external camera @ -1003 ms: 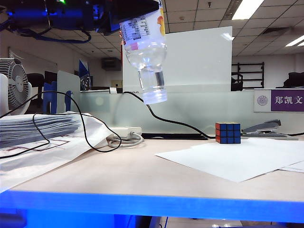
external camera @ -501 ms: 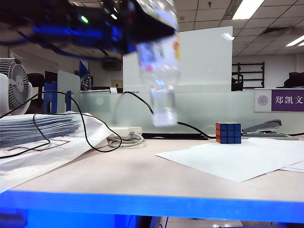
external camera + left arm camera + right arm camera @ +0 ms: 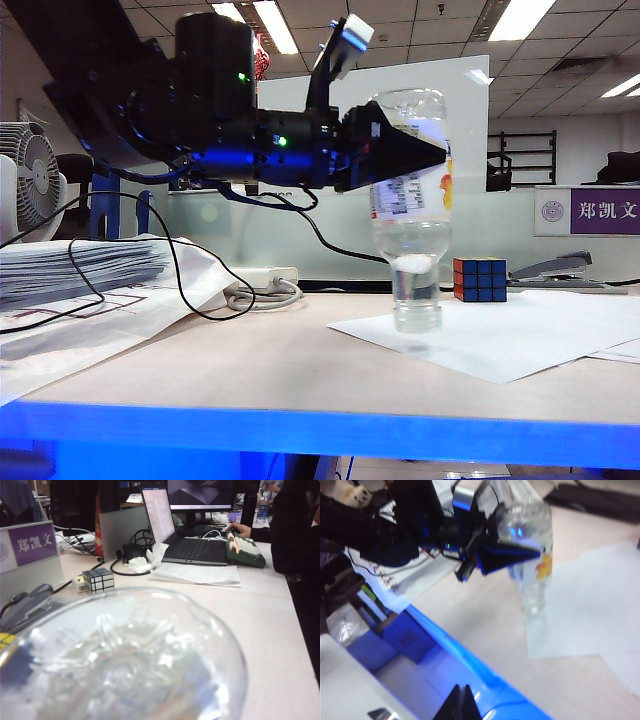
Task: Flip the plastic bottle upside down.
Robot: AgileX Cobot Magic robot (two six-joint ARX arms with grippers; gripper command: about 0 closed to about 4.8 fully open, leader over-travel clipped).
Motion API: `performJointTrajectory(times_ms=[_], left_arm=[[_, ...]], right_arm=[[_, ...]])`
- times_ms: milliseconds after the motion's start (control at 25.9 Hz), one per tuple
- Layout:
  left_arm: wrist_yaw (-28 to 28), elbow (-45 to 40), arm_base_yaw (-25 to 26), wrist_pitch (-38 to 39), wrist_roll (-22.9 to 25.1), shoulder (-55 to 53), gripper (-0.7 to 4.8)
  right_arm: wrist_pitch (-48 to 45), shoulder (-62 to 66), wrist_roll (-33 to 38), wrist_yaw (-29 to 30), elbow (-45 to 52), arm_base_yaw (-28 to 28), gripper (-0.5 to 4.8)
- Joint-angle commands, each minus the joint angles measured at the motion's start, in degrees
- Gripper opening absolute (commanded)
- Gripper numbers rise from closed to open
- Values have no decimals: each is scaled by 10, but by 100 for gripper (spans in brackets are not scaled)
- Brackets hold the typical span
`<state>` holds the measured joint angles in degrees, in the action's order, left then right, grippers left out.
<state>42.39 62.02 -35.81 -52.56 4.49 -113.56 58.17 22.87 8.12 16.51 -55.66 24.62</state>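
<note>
The plastic bottle (image 3: pixel 410 205) is clear, with a white label and an orange fruit picture. It is held upside down, its neck end just above a white sheet of paper (image 3: pixel 520 335). My left gripper (image 3: pixel 405 150) reaches in level from the left and is shut on the bottle's upper body. In the left wrist view the bottle's base (image 3: pixel 130 660) fills the lower left of the picture and hides the jaws. The right wrist view looks down on the bottle (image 3: pixel 532 555) and the left gripper (image 3: pixel 505 555). My right gripper (image 3: pixel 461 692) is shut and holds nothing, over the table's blue front edge.
A Rubik's cube (image 3: pixel 480 279) and a stapler (image 3: pixel 560 270) sit behind the bottle at the right. A stack of papers (image 3: pixel 80 270), a black cable and a power strip (image 3: pixel 262 285) lie at the left. A laptop (image 3: pixel 190 540) stands on the far desk.
The left arm has swung the inverted bottle down and to the right, from high above the table to just above the white paper. The right gripper stays shut.
</note>
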Motion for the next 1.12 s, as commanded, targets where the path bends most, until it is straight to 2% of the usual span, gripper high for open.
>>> performJointTrajectory(times_ms=[39,193,810,887,964,1003,1118], left_arm=[[-9,19,-7,-20,62,-13,-6],[-19,23,-9,-20,117,-26,-6],[-20,23,-10,-38,115,-45,-3],[-23,23,-10,-42,114,-45,65],[-26,23,-10,-43,114,-45,190],[-26,23,-10,-43,114,-45,230],[-26,23,-10,-43,114,-45,305]], right_arm=[[5,0,3,2,-3,0,-6],[5,0,3,2,-3,0,-6],[3,0,3,4,-3,0,-6],[3,0,3,4,-3,0,-6],[3,0,3,4,-3,0,-6],[3,0,3,4,-3,0,-6],[3,0,3,4,-3,0,-6]])
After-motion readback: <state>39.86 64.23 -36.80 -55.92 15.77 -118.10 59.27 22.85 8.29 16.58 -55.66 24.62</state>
